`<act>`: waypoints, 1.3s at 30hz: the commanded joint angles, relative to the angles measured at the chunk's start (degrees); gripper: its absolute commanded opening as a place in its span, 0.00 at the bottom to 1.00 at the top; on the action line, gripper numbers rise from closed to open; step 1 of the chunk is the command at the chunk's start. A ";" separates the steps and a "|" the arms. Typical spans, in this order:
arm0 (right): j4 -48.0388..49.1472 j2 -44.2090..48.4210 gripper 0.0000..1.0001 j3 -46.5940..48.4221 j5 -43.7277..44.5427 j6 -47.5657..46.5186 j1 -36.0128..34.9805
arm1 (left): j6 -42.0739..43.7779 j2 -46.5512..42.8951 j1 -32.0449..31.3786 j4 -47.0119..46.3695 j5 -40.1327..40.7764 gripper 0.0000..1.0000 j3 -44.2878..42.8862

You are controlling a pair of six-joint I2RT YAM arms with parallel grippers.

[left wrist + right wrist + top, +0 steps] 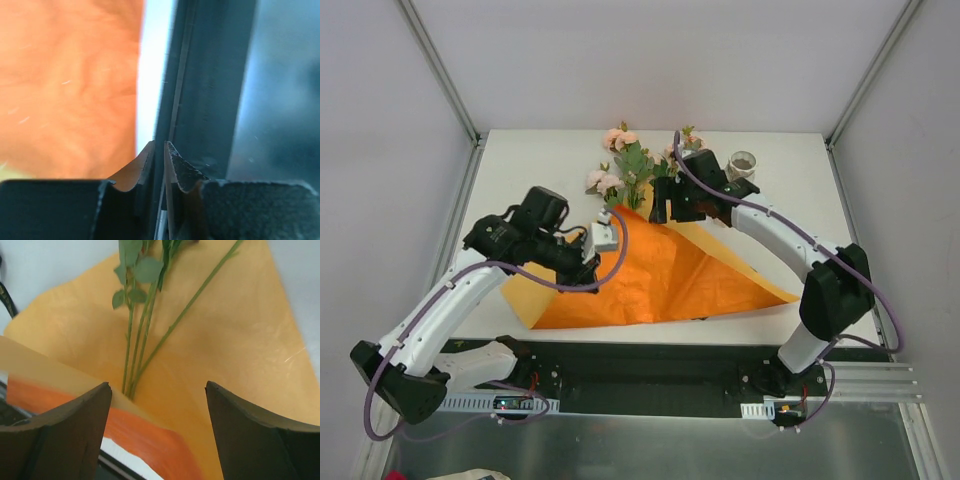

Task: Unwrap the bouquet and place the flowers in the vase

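The table (520, 170) is white. A big orange paper (670, 275) lies open on it, near the front edge. The paper is not flat: one fold stands up in the middle. Its point on the right side lies flat on the table.

The left arm (440, 310) reaches in from the left. The right arm (790, 240) bends in from the right. Only the right hand is at the far end of the paper.

The flowers (625, 165) lie at the far end of the paper. Their pink heads and leaves rest on the white table past the paper's edge. Their thin green stems (145, 340) run back onto the paper, close side by side. The flowers are out of the vase.

The vase (741, 165) stands upright at the back of the table. It is to the right of the flowers and just beside the right arm.

The right gripper (156, 385) hangs over the paper with its jaws wide apart. It holds nothing. The ends of the stems lie just in front of the gap.

The left gripper (159, 155) is high above the paper. Its jaws are almost shut, with only a thin slit between them. I can see nothing in the slit. The orange paper is blurry on its left side.
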State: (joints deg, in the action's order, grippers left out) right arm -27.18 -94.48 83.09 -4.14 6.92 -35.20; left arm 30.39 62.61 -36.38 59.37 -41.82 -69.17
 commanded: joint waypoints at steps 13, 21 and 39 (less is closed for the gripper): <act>14.79 5.01 0.60 -20.42 -23.81 -1.21 4.70 | 9.24 28.09 30.06 -1.63 -17.14 0.29 -8.00; 15.40 5.43 0.58 -21.56 -21.88 -1.29 4.44 | 13.03 34.66 25.92 -5.85 -14.16 0.47 -9.65; 16.63 18.63 0.59 -25.17 -20.38 0.81 3.38 | 8.02 56.39 25.83 -4.79 -12.76 0.94 -25.40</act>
State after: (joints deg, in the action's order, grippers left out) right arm -12.25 -78.48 58.26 -24.32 6.81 -31.59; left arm 38.61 118.67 -10.76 53.69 -54.00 -91.64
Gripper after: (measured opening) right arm 0.592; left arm 0.850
